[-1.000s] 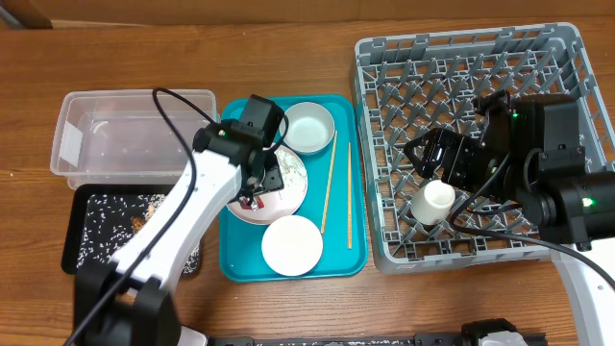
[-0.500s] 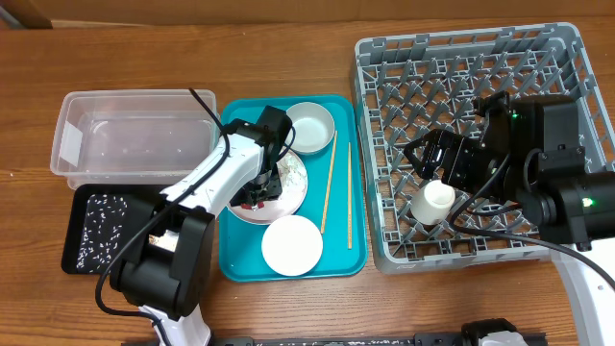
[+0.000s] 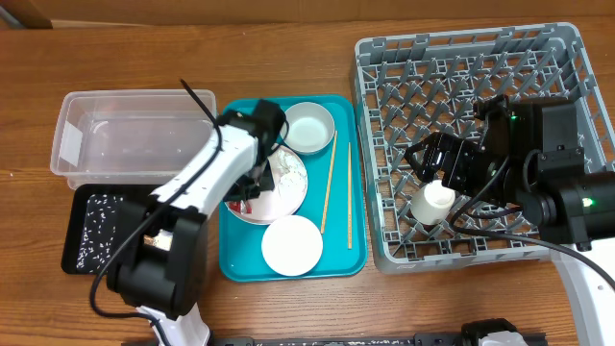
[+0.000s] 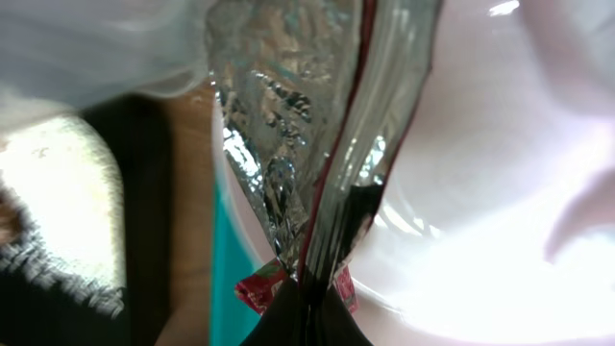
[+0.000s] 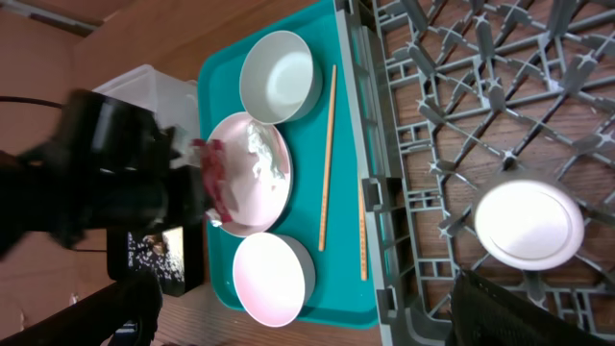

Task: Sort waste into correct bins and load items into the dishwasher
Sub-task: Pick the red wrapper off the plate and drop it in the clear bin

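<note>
Toward the table's left edge, my left end effector (image 4: 306, 309) has begun pulling away, clamped on the wrapper (image 4: 312, 144); binning comes next.

Tub (image 3: 72, 144) at rear left, shallow tray (image 3: 69, 252) just in front of it with rice grains (image 3: 96, 216) in it. Serving tray (image 3: 235, 269) just right of both, dish rack (image 3: 461, 43) just right of that. On the serving tray: bowl (image 3: 309, 127) at the back, large plate (image 3: 283, 187) in the middle, small bowl (image 3: 291, 244) at the front, two chopsticks (image 3: 330, 187) lying front-to-back along its right side. Wrapper (image 3: 237, 204) at the large plate's left edge. Cup (image 3: 434, 199) in the rack's front-left part.
</note>
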Controlling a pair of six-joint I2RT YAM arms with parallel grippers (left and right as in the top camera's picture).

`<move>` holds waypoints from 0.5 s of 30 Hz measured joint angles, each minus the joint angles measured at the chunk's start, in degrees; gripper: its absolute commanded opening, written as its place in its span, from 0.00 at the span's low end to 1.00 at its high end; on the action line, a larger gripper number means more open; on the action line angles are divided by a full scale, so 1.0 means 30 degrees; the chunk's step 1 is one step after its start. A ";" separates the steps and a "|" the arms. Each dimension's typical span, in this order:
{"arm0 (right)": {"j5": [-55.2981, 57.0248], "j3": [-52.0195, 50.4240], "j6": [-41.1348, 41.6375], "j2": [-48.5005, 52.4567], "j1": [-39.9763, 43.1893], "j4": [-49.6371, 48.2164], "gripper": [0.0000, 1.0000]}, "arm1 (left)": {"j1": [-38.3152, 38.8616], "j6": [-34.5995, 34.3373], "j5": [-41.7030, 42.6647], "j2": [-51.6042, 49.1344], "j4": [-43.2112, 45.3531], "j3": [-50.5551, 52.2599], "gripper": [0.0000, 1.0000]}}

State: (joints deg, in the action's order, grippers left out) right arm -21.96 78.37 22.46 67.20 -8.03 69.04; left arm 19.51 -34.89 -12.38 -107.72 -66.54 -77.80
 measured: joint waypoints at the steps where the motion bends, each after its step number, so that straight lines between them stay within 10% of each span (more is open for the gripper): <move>1: 0.0036 0.0000 -0.0007 0.0000 0.0000 0.0000 0.98 | -0.0197 0.0007 0.0102 0.0255 -0.0466 -0.0605 0.04; 11: 0.0124 0.0000 0.0000 0.0000 0.0007 -0.0015 0.98 | -0.4583 0.0962 -0.0313 0.4903 0.0029 -0.3497 0.04; 13: 0.0131 0.0000 0.0000 0.0000 0.0000 -0.0029 0.98 | -0.5610 0.1399 -0.0219 0.4583 0.1013 -0.3497 0.17; 15: 0.0124 0.0000 0.0000 0.0000 0.0000 -0.0058 0.99 | -0.6477 0.1996 0.0015 0.3796 0.1821 -0.3497 0.54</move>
State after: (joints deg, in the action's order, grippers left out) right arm -21.58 78.37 22.46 67.20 -8.03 68.86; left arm 0.08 -28.91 -12.34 -96.33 -61.08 -88.29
